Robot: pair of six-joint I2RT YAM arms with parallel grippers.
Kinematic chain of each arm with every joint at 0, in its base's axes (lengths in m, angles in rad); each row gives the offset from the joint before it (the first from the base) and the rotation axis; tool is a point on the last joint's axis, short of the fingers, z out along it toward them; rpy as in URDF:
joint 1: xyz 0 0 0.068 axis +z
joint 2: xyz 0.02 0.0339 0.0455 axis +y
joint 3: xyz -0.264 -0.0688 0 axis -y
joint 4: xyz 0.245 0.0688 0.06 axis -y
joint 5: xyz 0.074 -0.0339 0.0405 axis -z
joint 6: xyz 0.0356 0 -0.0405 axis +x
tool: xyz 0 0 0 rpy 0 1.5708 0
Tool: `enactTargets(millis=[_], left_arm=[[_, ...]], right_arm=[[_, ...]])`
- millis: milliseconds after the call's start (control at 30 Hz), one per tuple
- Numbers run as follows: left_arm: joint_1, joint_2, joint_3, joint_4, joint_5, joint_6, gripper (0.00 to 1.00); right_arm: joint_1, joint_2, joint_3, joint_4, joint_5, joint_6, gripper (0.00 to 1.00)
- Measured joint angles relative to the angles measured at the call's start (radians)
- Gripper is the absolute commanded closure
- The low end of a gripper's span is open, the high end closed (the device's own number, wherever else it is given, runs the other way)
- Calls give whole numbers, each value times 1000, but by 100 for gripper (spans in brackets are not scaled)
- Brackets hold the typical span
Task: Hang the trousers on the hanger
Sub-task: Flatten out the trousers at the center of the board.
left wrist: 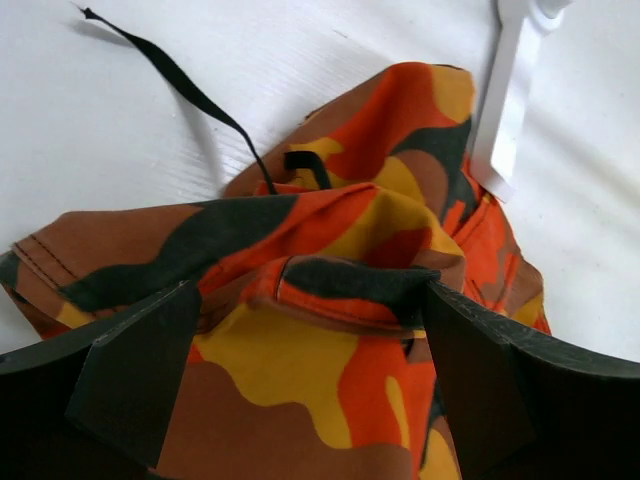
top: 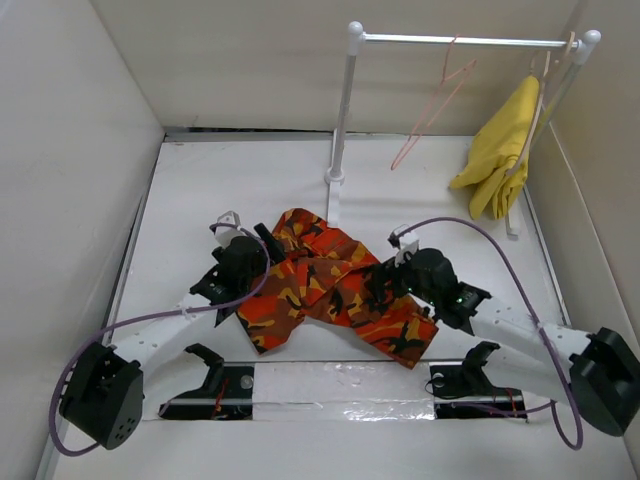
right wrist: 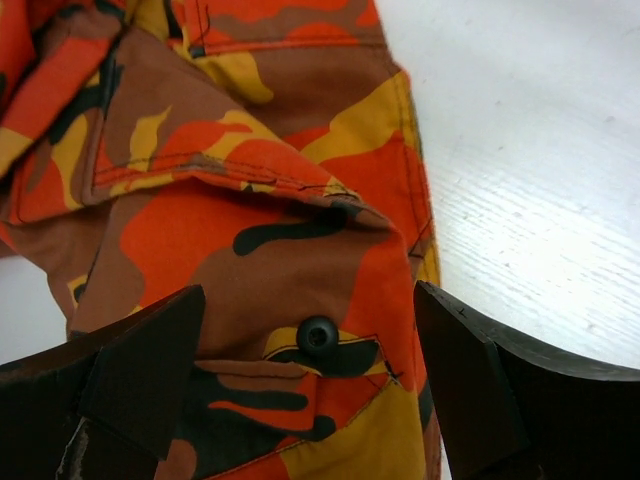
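I see my left gripper (left wrist: 310,370) and right gripper (right wrist: 310,375) both spread wide over the crumpled orange, red, black and brown camouflage fabric trousers (top: 330,290) on the white table (top: 200,190). The thin pink wire hanger (top: 433,112) hangs on the white rail (top: 460,40) behind.

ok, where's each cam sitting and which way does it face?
Top external: above and behind the robot, looking down and forward across the table to the clothes rack; left arm and right arm show.
Left wrist: on its arm, looking down past the open left claw at camouflage trousers and the rack's foot.
Right wrist: on its arm, looking down past the open right claw at the trousers' black button.
All three share the trousers.
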Motion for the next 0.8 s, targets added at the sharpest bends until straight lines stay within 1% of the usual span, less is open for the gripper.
enactTargets(millis=[100, 200, 267, 333, 367, 433, 467, 533, 567, 600, 800], left_arm=[[56, 34, -22, 35, 46, -2, 8], [74, 92, -21, 92, 77, 1, 10], [80, 128, -21, 118, 91, 4, 22], [84, 161, -21, 146, 105, 10, 37], [85, 176, -19, 160, 109, 12, 51], [89, 200, -18, 185, 117, 18, 64], [93, 211, -16, 192, 121, 22, 75], [101, 232, -1, 199, 129, 28, 85], [105, 241, 9, 200, 134, 34, 96], [109, 249, 20, 203, 137, 38, 100], [123, 267, 69, 212, 144, 47, 100]], right_arm=[[0, 104, 8, 51, -39, -8, 9], [2, 222, 46, 79, -60, -19, 11], [7, 288, 79, 92, -60, -25, 11], [11, 330, 105, 105, -57, -27, 13], [12, 353, 119, 111, -54, -30, 13], [14, 397, 151, 118, -47, -34, 13], [17, 413, 165, 119, -37, -37, 13], [27, 431, 185, 117, -9, -47, 12], [31, 435, 193, 116, 5, -52, 11], [33, 438, 203, 115, 22, -56, 11], [39, 488, 293, 101, 78, -86, 9]])
